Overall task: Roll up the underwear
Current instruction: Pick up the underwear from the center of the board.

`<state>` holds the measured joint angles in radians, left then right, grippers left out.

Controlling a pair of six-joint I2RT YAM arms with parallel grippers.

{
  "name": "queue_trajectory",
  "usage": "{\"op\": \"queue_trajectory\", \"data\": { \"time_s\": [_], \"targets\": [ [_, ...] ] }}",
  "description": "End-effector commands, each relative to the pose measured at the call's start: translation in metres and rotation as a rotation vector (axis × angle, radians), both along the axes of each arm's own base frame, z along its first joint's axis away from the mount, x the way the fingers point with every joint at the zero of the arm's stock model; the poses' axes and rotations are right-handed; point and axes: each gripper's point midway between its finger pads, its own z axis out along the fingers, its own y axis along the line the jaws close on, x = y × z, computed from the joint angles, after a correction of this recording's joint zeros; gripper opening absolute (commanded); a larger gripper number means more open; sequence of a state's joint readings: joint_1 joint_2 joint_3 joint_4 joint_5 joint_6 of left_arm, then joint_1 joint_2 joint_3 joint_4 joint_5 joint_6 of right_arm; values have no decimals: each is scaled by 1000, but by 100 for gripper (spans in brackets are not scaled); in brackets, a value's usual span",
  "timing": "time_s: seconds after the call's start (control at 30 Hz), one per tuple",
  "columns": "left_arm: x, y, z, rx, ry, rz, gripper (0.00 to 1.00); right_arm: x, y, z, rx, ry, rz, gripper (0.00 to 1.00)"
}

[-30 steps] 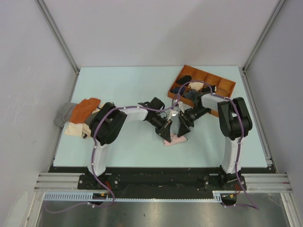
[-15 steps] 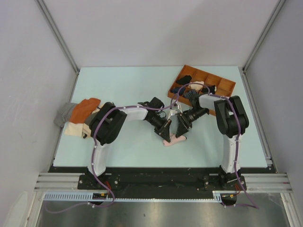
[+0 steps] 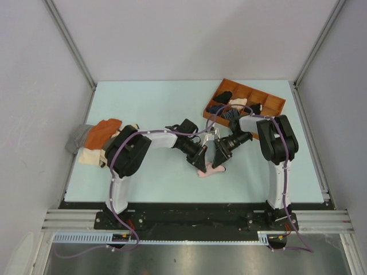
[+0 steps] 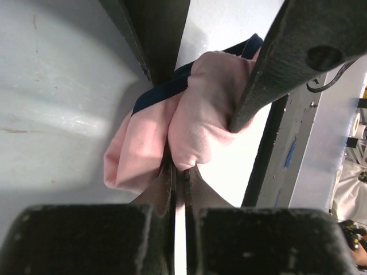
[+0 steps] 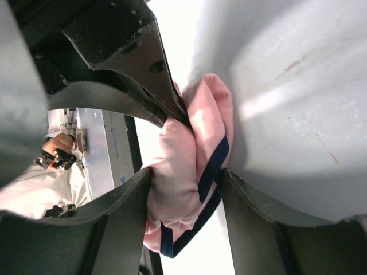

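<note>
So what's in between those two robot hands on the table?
The underwear, a bunched pink bundle with navy edging. The left hand grips it, and the right hand is still part open around it; the wrist views show it best.

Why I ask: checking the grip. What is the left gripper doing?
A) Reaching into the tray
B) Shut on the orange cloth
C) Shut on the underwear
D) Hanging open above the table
C: the left wrist view shows the left gripper closed, with a fold of the pink underwear pinched in it.
</note>
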<state>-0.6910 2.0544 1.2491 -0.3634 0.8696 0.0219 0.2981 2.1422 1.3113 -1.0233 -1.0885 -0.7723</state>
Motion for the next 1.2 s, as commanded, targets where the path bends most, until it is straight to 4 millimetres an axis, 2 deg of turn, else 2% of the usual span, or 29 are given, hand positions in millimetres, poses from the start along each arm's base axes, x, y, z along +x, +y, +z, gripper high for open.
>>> {"op": "queue_trajectory", "data": {
  "time_s": [0.0,0.17,0.3,0.33,0.47,0.57,0.6,0.7,0.77,0.87,0.9,0.93,1.0,1.03,1.07,1.13,1.17],
  "targets": [
    [38,5,-23,94,-311,18,0,-32,-1,-12,-96,141,56,57],
    [40,2,-18,105,-351,19,1,-34,2,-13,-81,179,40,53],
    [41,0,-15,111,-376,19,0,-35,2,-14,-84,200,37,45],
    [41,1,-14,113,-379,21,0,-35,3,-14,-80,207,33,38],
    [41,-1,-10,107,-398,24,1,-35,3,-11,-57,225,29,18],
    [45,0,-5,108,-419,46,10,-35,2,-8,-27,241,24,3],
    [48,-1,2,99,-440,64,17,-32,2,-5,-14,237,20,1],
    [55,1,10,99,-478,110,31,-29,-1,-1,15,227,11,0],
    [59,4,21,84,-505,137,38,-28,-3,3,33,215,13,0],
    [66,4,43,33,-550,188,48,-24,-6,7,52,170,17,0],
    [70,3,53,6,-567,211,55,-23,-7,9,56,149,22,0],
    [70,7,56,-2,-569,225,56,-23,-7,8,53,138,28,0],
    [74,9,77,-44,-603,252,57,-22,-7,8,55,116,36,0],
    [76,13,79,-45,-607,265,58,-20,-8,8,55,100,36,0],
    [76,15,92,-69,-630,277,58,-20,-8,8,55,95,36,0],
    [77,23,98,-79,-647,304,58,-17,-9,10,55,62,40,0],
    [79,28,109,-85,-675,323,58,-15,-9,13,57,46,40,0]
  ]
}}
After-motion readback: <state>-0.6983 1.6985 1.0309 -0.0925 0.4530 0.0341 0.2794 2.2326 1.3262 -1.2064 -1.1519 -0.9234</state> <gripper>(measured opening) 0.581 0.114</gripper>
